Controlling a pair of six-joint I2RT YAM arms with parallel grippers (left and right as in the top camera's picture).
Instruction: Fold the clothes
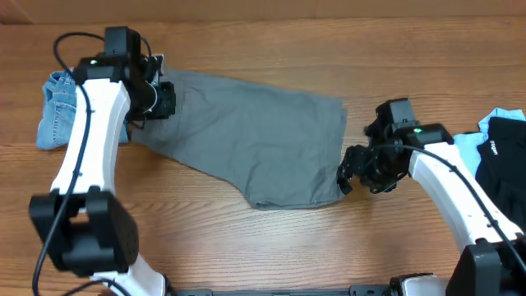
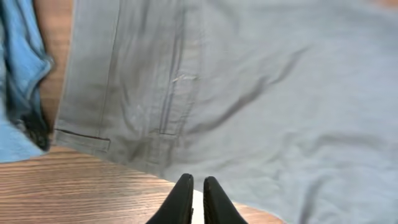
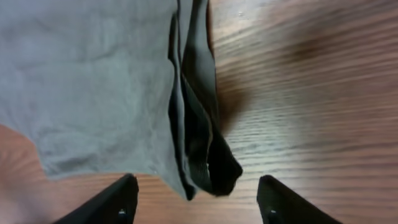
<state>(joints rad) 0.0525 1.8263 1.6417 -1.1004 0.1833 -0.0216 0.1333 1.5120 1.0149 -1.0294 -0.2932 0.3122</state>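
Right claw point(image 3: 198, 200): spread wide, nothing held, set astride the doubled hem of the grey shorts point(image 1: 246, 140) (centre frame). Left claw point(image 2: 197, 198): nearly closed, empty. Step judged: edge grasp; hem to be pinched next.

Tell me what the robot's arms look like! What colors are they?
Both are white tubes with chunky black joints. The left arm has a thin black cable looping off its top, and another runs along the right arm. Each wrist shows a tiny green light. The fingers are black and pointed, like a beak.
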